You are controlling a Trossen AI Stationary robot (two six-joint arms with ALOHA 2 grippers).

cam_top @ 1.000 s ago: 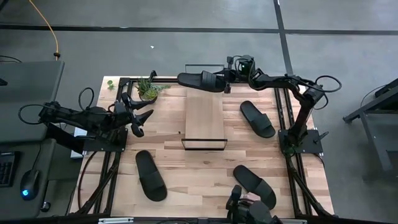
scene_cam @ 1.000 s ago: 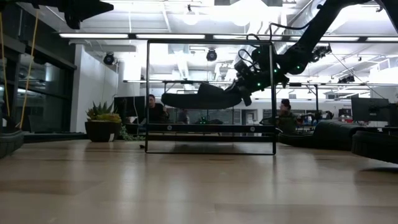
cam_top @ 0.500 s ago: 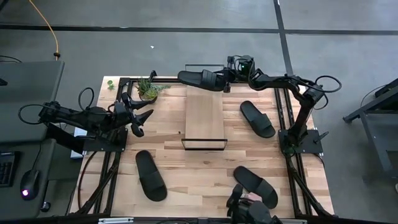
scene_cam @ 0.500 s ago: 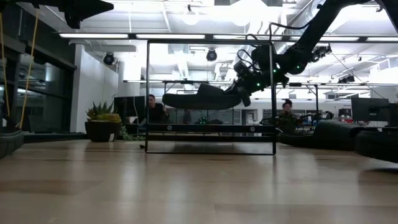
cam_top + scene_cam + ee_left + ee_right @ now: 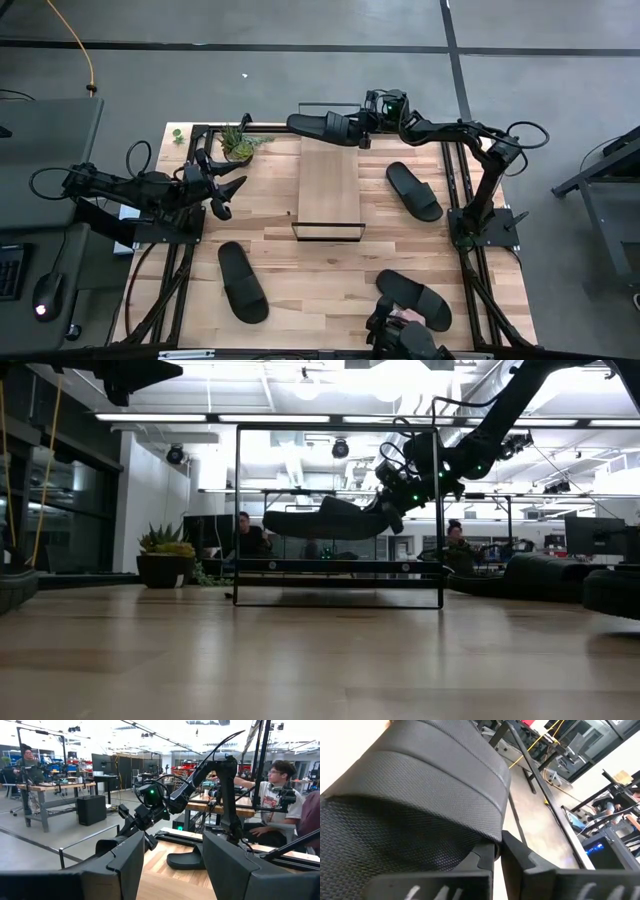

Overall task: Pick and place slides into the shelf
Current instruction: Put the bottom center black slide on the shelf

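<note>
Above the shelf's far end, right tool clamps slide.

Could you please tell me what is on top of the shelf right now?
The shelf's wooden top shows bare. The slide gripped by the right gripper hangs above its far end, not resting on it. Anything beneath the plank is covered from above.

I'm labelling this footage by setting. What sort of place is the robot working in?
Most likely an open robotics lab or workshop: long ceiling strip lights over rows of workbenches, people seated at desks, and a concrete floor around the wooden robot table.
</note>
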